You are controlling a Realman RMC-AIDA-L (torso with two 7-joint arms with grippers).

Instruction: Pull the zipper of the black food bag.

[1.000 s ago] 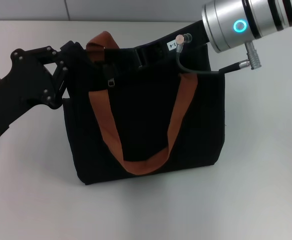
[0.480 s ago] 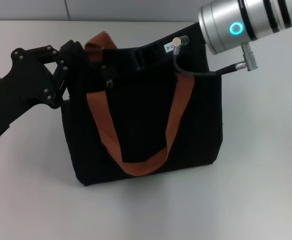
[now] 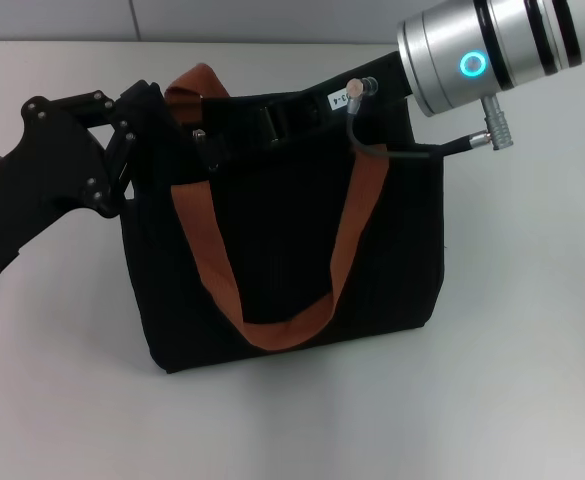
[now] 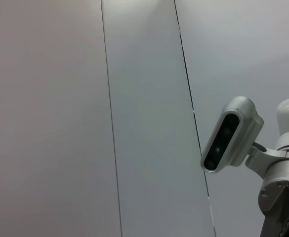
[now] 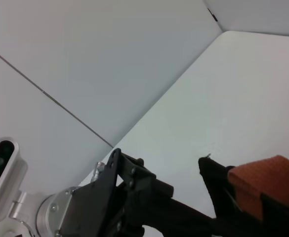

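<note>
The black food bag (image 3: 292, 250) stands upright on the white table (image 3: 512, 350), its orange-brown handle (image 3: 204, 255) looping down the front. My left gripper (image 3: 150, 103) is shut on the bag's top left corner. The right wrist view shows the same hold, with the left gripper (image 5: 134, 190) next to the bag's corner (image 5: 216, 180). My right arm reaches in from the upper right and lies along the bag's top edge. Its gripper (image 3: 217, 143) is partly open at the small zipper (image 3: 205, 143) near the left handle end. The fingertips are hard to make out against the black fabric.
A grey cable (image 3: 372, 145) from my right wrist (image 3: 472, 60) hangs over the bag's top right. Bare table surrounds the bag. A wall panel rises behind the table. The left wrist view shows only wall and my right arm with its wrist camera (image 4: 230, 134).
The right arm has barely moved. The bag has shifted slightly left. The left gripper has stayed in place.
</note>
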